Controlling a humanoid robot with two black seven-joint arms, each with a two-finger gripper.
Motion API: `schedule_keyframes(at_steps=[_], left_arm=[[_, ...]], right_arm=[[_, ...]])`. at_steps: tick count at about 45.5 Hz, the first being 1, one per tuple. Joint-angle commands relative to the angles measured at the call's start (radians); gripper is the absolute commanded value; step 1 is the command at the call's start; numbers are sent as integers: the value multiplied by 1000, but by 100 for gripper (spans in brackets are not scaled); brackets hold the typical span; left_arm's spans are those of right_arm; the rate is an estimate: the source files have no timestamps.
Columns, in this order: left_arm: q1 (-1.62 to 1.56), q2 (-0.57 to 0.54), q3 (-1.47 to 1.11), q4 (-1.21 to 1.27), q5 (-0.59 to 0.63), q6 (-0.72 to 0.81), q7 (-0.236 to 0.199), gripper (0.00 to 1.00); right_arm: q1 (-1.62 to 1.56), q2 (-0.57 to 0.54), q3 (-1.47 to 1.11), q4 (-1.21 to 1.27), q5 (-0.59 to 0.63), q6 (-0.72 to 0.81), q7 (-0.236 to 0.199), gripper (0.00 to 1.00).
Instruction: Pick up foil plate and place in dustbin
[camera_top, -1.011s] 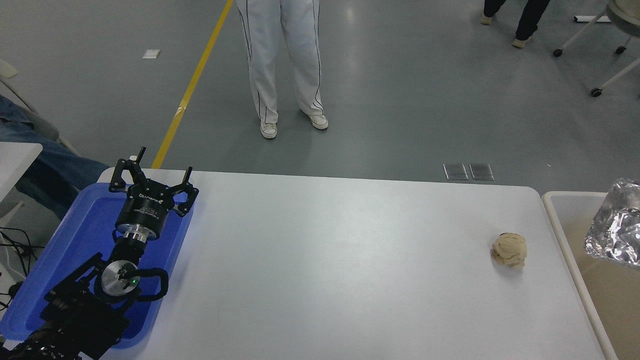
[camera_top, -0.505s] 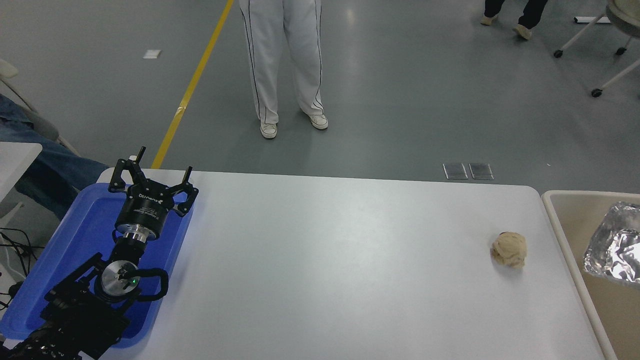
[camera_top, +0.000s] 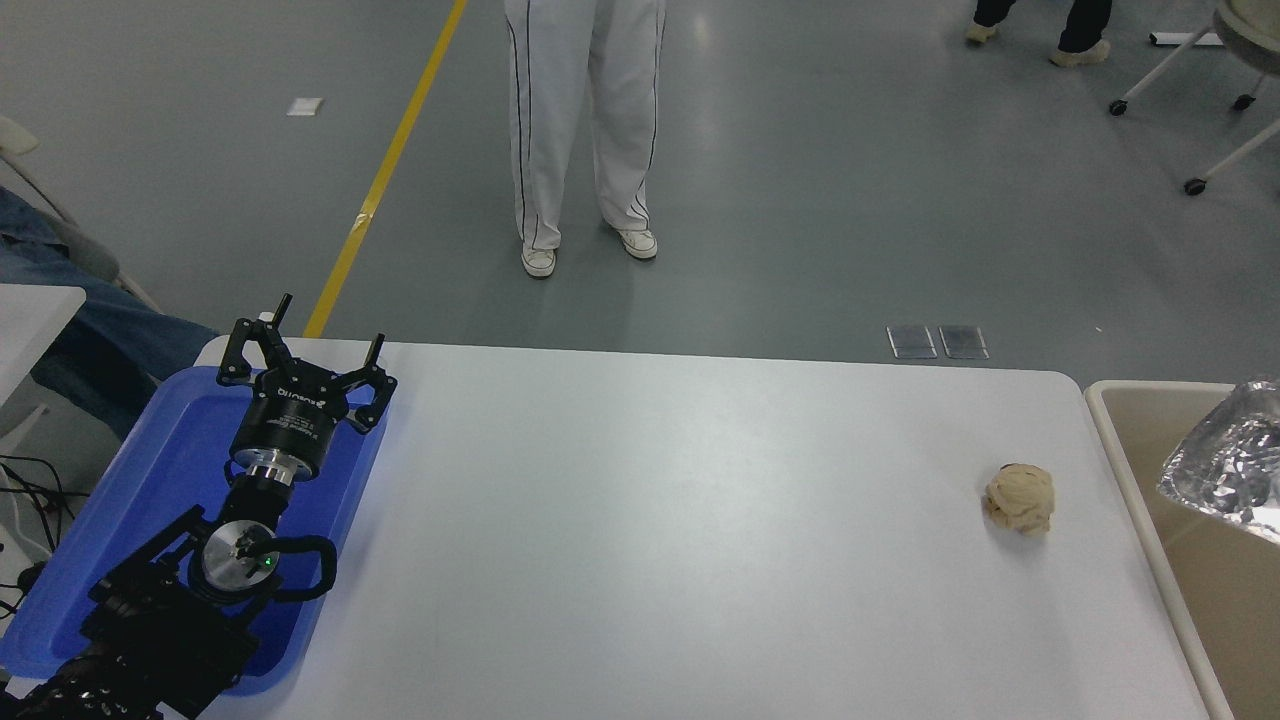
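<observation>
- Landmark: white table (camera_top: 640, 520); everything is placed against it.
- On the table's left end, a blue tray (camera_top: 150, 470). The left gripper (camera_top: 305, 355) hangs over the tray's far part, fingers spread, holding nothing; the arm looks parked out of the work area.
- Beyond the table's far edge, a person (camera_top: 585, 130) stands on the grey floor; only the legs show.
- Near the table's right end, a crumpled tan paper ball (camera_top: 1020, 498), lying apart from everything.
- Just past the table's right edge, the dustbin (camera_top: 1120, 440), its rim alongside the table.
- Foil plate (camera_top: 1225, 465) sits tilted within the dustbin's opening, cut by the frame edge; whether it hangs or rests, cannot tell.
- Right gripper out of view, so its grip cannot be told. Placement looks nearly done.
</observation>
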Motion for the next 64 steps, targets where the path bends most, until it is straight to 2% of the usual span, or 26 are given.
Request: schedule_keyframes(at_steps=[1, 7, 18, 21, 26, 29, 37, 63, 64], left_arm=[[0, 0, 0, -1, 0, 0, 0, 100], [1, 0, 0, -1, 0, 0, 0, 100], [0, 0, 0, 1, 0, 0, 0, 100], [0, 0, 0, 1, 0, 0, 0, 100], [0, 0, 0, 1, 0, 0, 0, 100], [1, 0, 0, 1, 0, 0, 0, 100], [0, 0, 0, 1, 0, 0, 0, 100], [0, 0, 0, -1, 0, 0, 0, 100], [1, 0, 0, 1, 0, 0, 0, 100]], right_arm=[[-281, 82, 221, -162, 44, -201, -1, 0], [-416, 169, 351, -329, 43, -201, -1, 0], [-556, 238, 433, -537, 31, -199, -10, 0], [-579, 260, 433, -580, 41, -199, -35, 0], [-600, 283, 453, -610, 43, -199, -102, 0], [-615, 293, 482, -619, 41, -199, -118, 0], [-680, 350, 548, -694, 41, -199, -118, 0], [-694, 358, 560, -702, 35, -204, -109, 0], [-692, 358, 560, -702, 35, -204, -109, 5]])
